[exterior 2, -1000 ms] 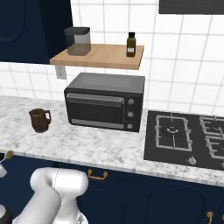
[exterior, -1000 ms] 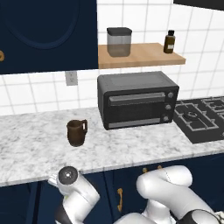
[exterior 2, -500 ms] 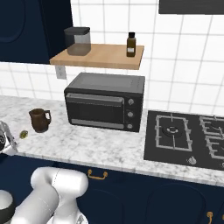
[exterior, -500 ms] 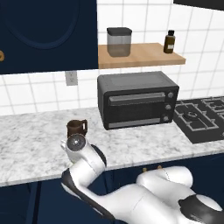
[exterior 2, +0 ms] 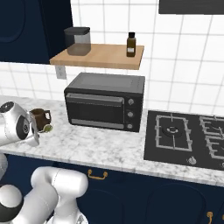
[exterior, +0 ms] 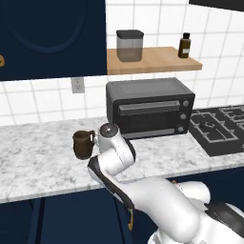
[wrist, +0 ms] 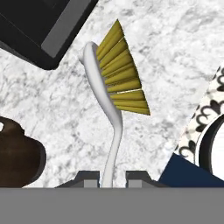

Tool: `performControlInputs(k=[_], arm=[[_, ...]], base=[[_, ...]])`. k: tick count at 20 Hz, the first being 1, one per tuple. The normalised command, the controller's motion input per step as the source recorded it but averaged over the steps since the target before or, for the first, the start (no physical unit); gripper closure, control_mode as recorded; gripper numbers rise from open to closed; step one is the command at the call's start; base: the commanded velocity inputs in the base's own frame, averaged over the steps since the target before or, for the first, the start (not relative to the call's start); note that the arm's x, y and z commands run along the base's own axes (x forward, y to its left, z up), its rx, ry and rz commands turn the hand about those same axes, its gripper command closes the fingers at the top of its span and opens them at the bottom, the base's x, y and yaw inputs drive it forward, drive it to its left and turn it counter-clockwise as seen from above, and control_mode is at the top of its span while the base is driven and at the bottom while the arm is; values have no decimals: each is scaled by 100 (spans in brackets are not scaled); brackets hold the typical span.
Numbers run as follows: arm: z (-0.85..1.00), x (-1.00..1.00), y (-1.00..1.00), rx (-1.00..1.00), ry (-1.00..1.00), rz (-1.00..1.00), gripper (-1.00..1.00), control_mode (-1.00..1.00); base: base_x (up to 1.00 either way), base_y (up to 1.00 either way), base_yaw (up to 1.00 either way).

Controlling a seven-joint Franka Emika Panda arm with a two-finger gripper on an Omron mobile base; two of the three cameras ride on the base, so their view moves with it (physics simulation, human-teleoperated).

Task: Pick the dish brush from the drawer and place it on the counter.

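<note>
My gripper (wrist: 111, 177) is shut on the thin white handle of the dish brush (wrist: 112, 111). The brush's white head and yellow bristles point away from the hand, above the speckled marble counter (wrist: 175, 65). In the right base view the gripper (exterior 2: 37, 133) hangs over the counter's front left part (exterior 2: 96, 146), and the brush tip (exterior 2: 45, 128) shows just beside the brown mug (exterior 2: 38, 118). In the left base view my hand (exterior: 110, 136) is right next to the mug (exterior: 83, 144). The drawer is in view below the counter edge.
A black toaster oven (exterior 2: 105, 103) stands on the counter to the right of the mug, with a gas stove (exterior 2: 188, 138) further right. Above, a wooden shelf (exterior 2: 100, 57) carries a jar and a bottle. Bare marble lies in front of the oven.
The arm has risen from below the counter edge to above the counter beside the mug, carrying the brush. The jaws stayed shut.
</note>
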Motion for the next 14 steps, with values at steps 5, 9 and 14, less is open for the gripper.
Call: performControlInputs(k=[5,9,14], arm=[[-30,24,-85,11,-1,-15,100,-100],[-40,42,-41,2,0,-2,100,-100],[-56,51,-11,0,2,0,100,-100]], base=[[0,0,0],[0,0,0],[0,0,0]])
